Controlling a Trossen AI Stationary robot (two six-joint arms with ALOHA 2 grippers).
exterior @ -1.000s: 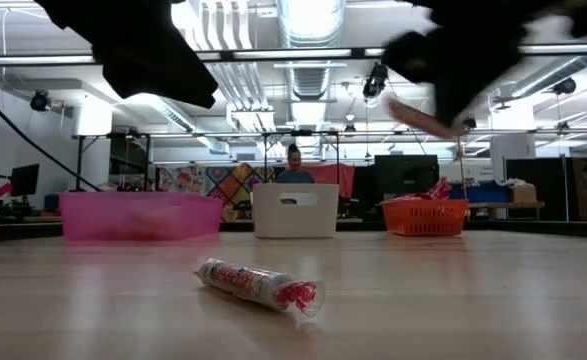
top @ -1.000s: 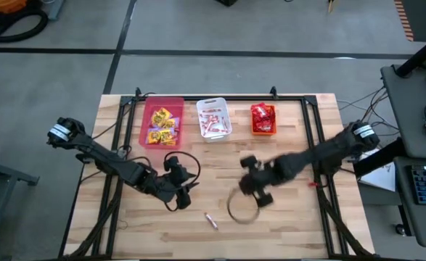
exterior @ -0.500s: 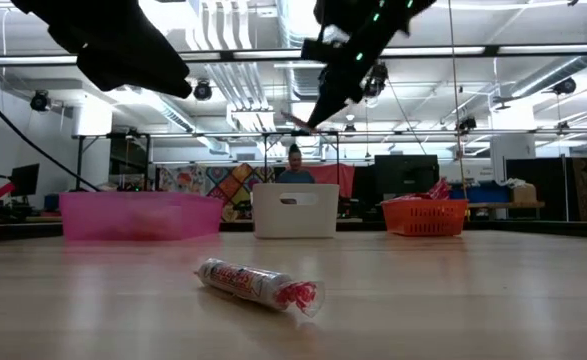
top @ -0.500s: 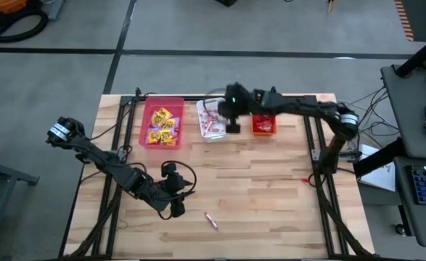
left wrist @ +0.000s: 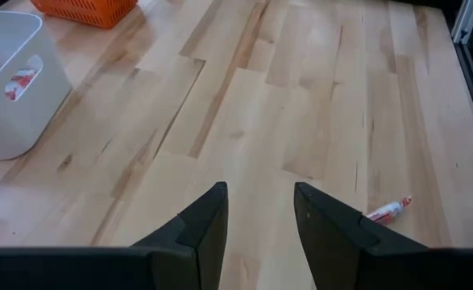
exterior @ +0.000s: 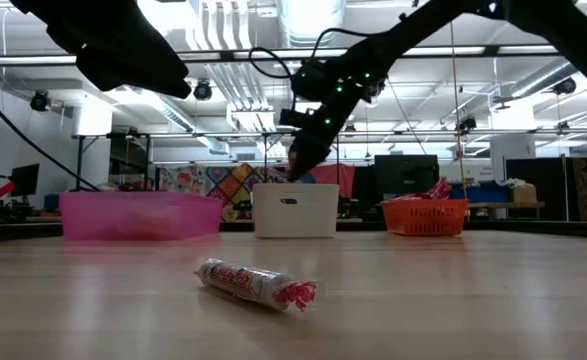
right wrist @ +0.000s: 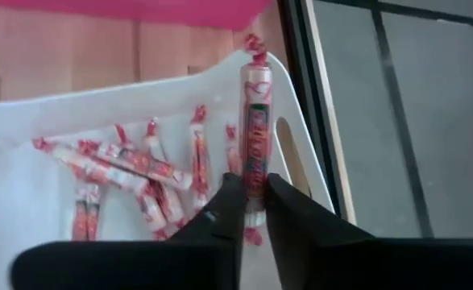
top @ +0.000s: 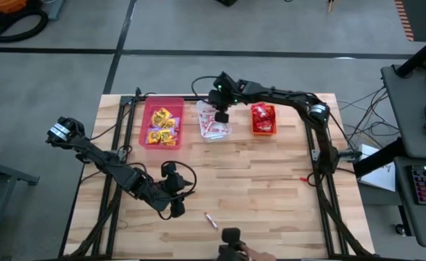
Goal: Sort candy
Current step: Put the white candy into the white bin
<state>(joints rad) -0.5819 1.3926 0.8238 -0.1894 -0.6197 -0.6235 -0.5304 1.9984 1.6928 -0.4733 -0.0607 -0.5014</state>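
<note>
Right gripper (right wrist: pixel 251 211) is pinching one candy stick (right wrist: pixel 254 129) over the white bin (top: pixel 213 119), sticks (right wrist: pixel 131 165) piling below it. Beside that: yellow packets (top: pixel 161 125) in the pink bin (top: pixel 175 102), red packets (top: pixel 262 118) in the orange. Remaining, judged: one stick (top: pixel 210 221) on open tabletop, by the empty, part-open left gripper (left wrist: pixel 260 211).

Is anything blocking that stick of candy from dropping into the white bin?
Nothing visible. The right gripper holds the candy stick directly above the open white bin, where similar sticks already lie. Only air shows between them.
</note>
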